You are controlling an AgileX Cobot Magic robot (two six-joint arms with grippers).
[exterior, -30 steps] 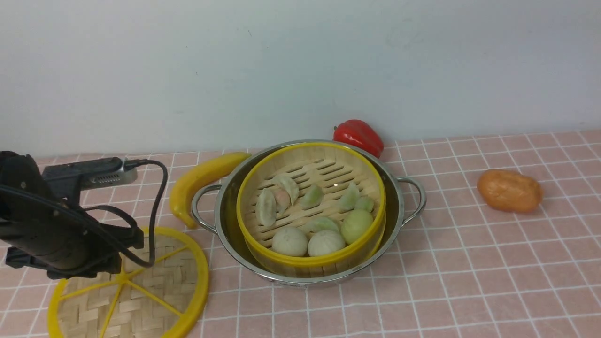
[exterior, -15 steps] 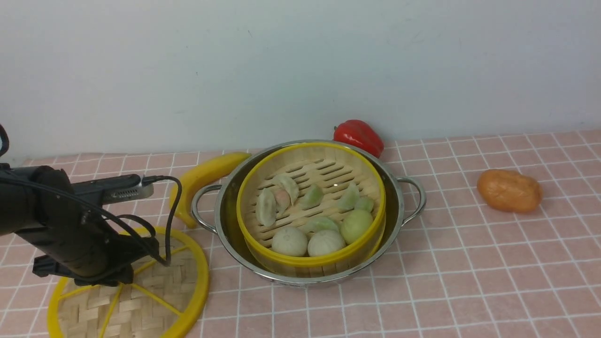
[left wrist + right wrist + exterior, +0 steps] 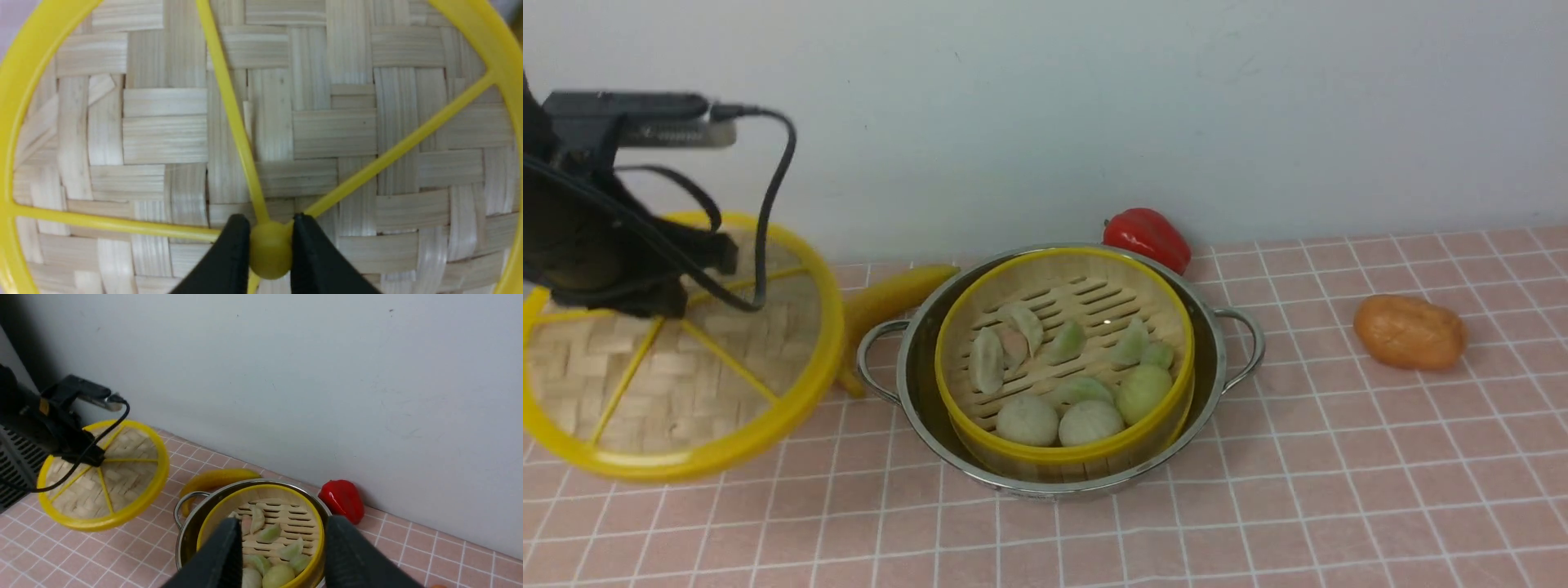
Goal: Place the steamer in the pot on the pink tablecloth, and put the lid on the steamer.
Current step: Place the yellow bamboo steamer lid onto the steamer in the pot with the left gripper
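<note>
- At the left of the front view, the lid [image 3: 678, 384] hangs in the air. It is tilted so that its woven face and yellow spokes turn toward the camera, and its rim overlaps part of the banana [image 3: 890, 298].
- The left end effector [image 3: 269, 223] pinches the round yellow knob [image 3: 269, 253] at the lid's centre, with one black finger [image 3: 229, 253] pressed to each side of it.
- The black left arm [image 3: 572, 245] fills the upper left of the frame, and a cable [image 3: 776, 180] loops down in front of the lid.
- The pot [image 3: 1207, 359] stands in the middle of the frame on the pink tablecloth [image 3: 1339, 474], its wire handles [image 3: 1245, 347] pointing left and right.
- The steamer [image 3: 1062, 453] sits inside the pot with its yellow rim showing inside the steel rim, well apart from the lid.
- Pale dumplings [image 3: 987, 359] and round buns [image 3: 1027, 420] lie on its slatted floor.
- The right end effector [image 3: 282, 520] has its fingers [image 3: 229, 555] spread apart and grips nothing; in the right wrist view the steamer shows between them.
- The banana lies just behind the pot's left handle.
- A red pepper [image 3: 1147, 235] rests by the wall [image 3: 1094, 106], just behind the pot.
- An orange-brown lump [image 3: 1409, 331] lies at the right, well apart from the pot.
</note>
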